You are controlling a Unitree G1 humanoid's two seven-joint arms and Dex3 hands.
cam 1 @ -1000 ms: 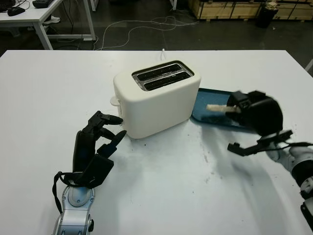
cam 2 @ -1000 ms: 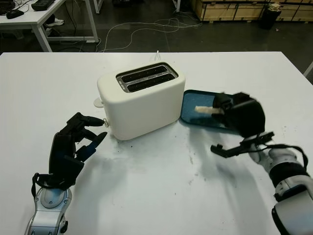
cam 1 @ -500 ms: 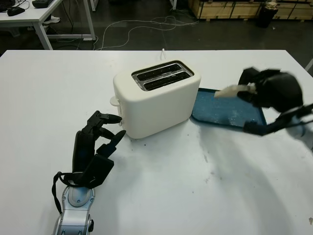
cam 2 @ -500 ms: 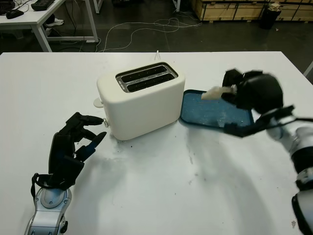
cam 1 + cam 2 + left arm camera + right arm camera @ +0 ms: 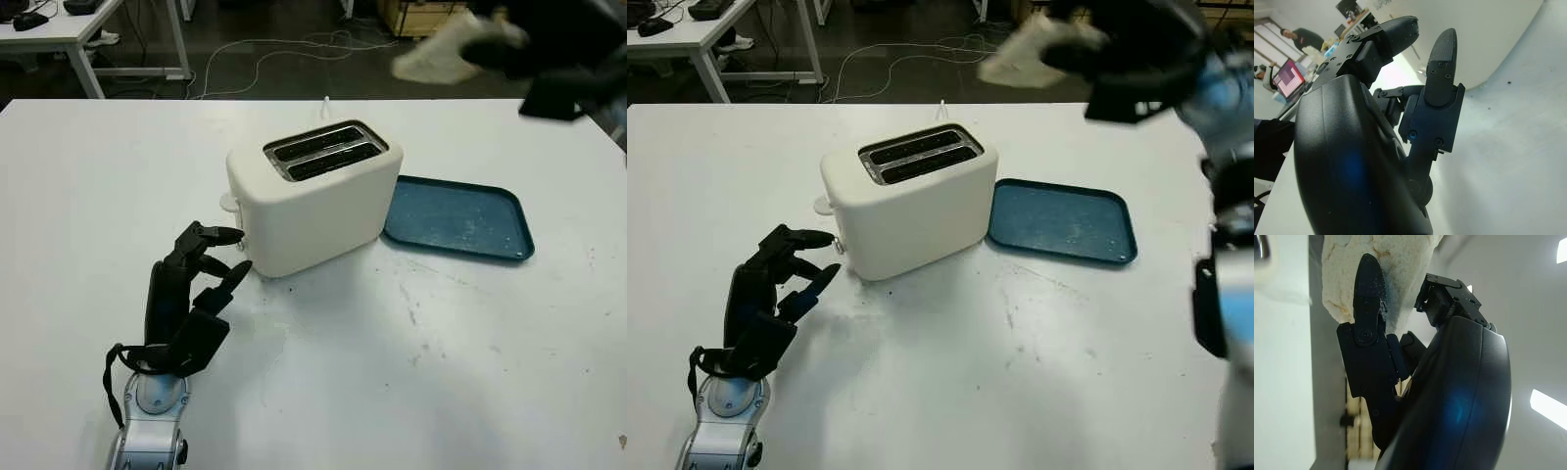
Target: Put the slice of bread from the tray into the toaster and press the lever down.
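Carrying the pale slice of bread [image 5: 431, 57] high in the air, the right hand [image 5: 549, 44] sits up at the far right, above and beyond the cream two-slot toaster [image 5: 313, 201]. Fingers [image 5: 1364, 333] clamped on the slice, seen pressed into its crust in the right wrist view.

Done: bread is off the flat blue plastic tray [image 5: 460, 217], which lies bare apart from crumbs, just beside the toaster's right end on the white table [image 5: 392, 372].

Left: bring the slice over one of the two slots [image 5: 323, 150], both look empty; lower it in; press the lever.

Left hand [image 5: 191, 294] held still above the table near the toaster's left end, holding nothing, fingers curled loosely with the tips pointing at a small cream tab [image 5: 228, 202] low on that end. Judged to be the lever, and this hand looks placed to press it. Tips close to the tab; cannot tell whether they touch.

Hard to make out: right hand and bread are smeared and cut by the top edge of the head views. Slice's tilt relative to the slots unclear. Left wrist view gives mostly hand shell, with a curve of toaster wall behind.
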